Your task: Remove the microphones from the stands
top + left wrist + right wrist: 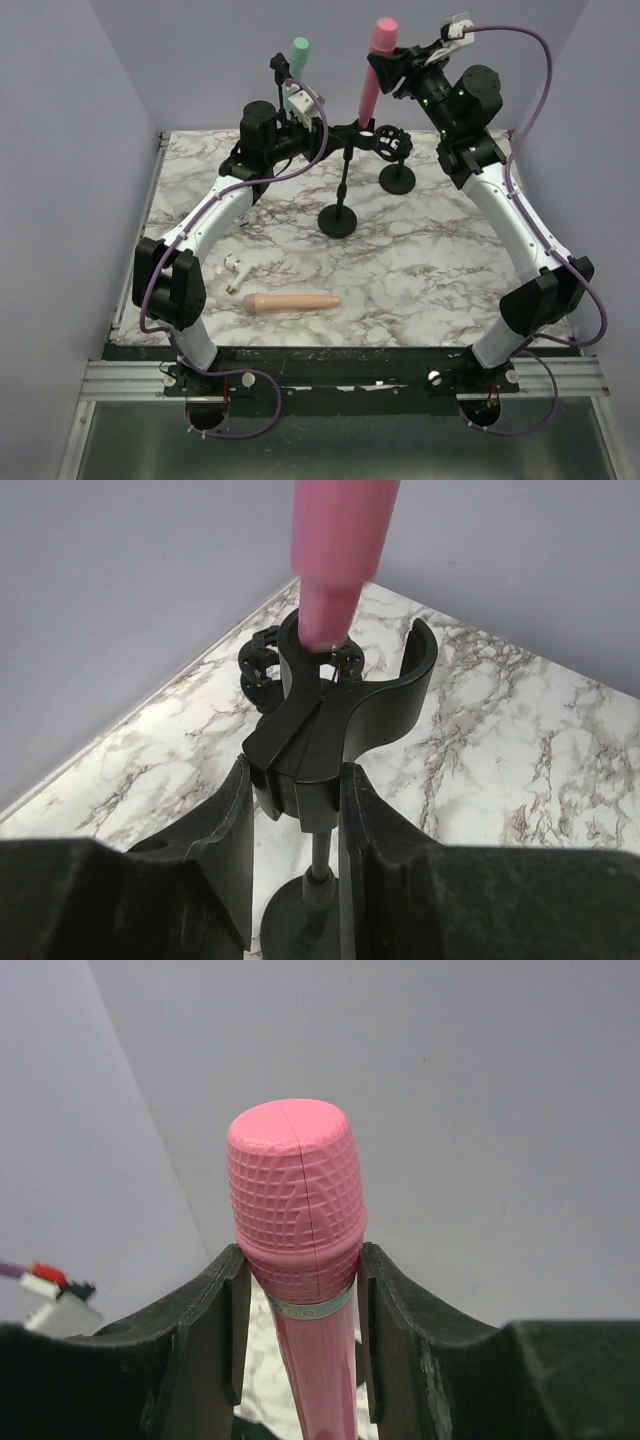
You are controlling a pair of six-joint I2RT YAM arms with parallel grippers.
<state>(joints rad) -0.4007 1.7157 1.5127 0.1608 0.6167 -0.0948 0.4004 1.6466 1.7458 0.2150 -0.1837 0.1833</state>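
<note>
A pink microphone stands nearly upright, its lower end just out of the black clip of a mic stand with a round base. My right gripper is shut on the microphone just under its head; in the right wrist view the fingers press both sides of the pink microphone. My left gripper is shut on the stand's joint below the clip. In the left wrist view it pinches that joint, with the clip and the pink handle's end above.
A second black stand with a shock mount and round base stands just behind and to the right. A green microphone rises at the back left. A beige microphone and a small white object lie near the front.
</note>
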